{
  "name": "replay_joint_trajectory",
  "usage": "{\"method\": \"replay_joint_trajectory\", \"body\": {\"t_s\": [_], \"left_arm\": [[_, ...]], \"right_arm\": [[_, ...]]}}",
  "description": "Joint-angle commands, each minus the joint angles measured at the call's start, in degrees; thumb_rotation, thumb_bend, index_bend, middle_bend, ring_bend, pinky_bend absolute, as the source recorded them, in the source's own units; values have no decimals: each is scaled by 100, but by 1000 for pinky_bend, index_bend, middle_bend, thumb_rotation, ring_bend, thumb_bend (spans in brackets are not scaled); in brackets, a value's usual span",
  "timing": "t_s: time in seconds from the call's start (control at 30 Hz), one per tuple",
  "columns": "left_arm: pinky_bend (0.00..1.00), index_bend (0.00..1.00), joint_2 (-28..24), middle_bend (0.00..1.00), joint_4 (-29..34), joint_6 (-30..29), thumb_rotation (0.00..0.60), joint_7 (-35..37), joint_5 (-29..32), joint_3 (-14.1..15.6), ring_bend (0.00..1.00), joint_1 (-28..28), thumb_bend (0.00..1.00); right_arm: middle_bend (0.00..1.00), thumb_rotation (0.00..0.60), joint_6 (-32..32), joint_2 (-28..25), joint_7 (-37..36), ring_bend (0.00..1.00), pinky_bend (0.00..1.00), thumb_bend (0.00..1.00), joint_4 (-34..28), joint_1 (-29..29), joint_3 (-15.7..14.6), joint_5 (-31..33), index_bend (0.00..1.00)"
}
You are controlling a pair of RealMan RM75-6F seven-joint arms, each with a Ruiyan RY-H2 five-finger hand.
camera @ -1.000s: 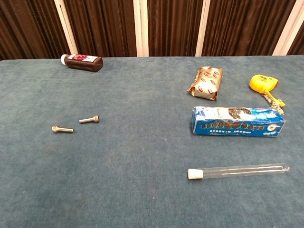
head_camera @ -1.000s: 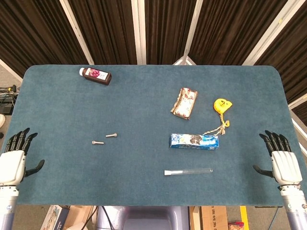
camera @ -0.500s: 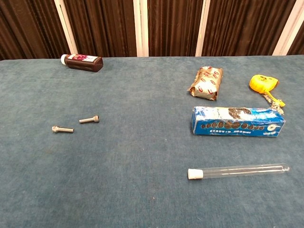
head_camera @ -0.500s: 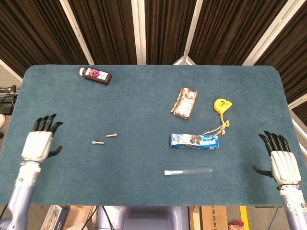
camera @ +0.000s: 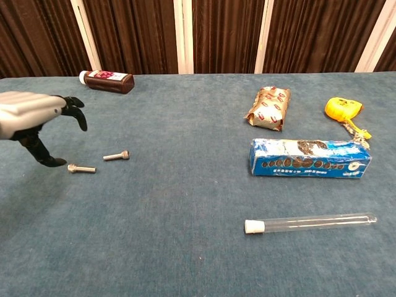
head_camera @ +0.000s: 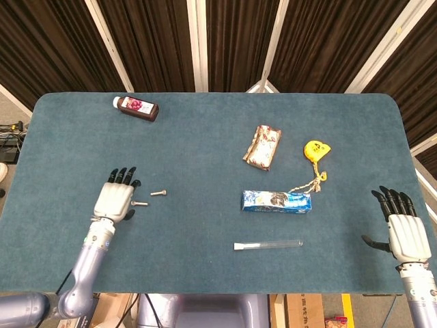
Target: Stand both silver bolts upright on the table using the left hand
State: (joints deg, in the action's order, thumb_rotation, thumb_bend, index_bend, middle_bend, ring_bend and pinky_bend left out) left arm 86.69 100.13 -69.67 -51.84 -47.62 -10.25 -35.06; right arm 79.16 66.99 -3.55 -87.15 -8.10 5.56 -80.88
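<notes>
Left hand [camera: 31, 120] hovers empty, fingers spread, beside near bolt [camera: 81, 168]; both bolts flat, far bolt [camera: 116, 155] close by. Suggest pinching the shank near the head, then tipping upright.

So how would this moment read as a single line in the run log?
left robot hand: open, above near bolt | bolts: both lying flat | far bolt: untouched | right robot hand: open, idle

My left hand [head_camera: 116, 198] hovers just at 9 o'clock of the near bolt [head_camera: 141, 203]; the second bolt [head_camera: 158, 193] lies at its 2 o'clock. At 3 o'clock, well apart, a biscuit pack [head_camera: 276, 201], with a test tube [head_camera: 268, 244] at its 6 o'clock.
</notes>
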Motion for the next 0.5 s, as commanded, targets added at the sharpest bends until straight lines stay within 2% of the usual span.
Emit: {"method": "replay_joint_trajectory", "body": {"t_s": [0.03,0.5], "left_arm": [[0,306,204,19,-132,-139,600,-72,17,77,0,-83,365],[0,405,818,38,-792,-171,600,-84,210,125,0,-284,383]], "right_arm": [[91,600,-12,-1,-19,54,0,112,8,1,8,22,147],[91,600,-97,4,-70,54,0,114,23,-10,19,85,147]]}}
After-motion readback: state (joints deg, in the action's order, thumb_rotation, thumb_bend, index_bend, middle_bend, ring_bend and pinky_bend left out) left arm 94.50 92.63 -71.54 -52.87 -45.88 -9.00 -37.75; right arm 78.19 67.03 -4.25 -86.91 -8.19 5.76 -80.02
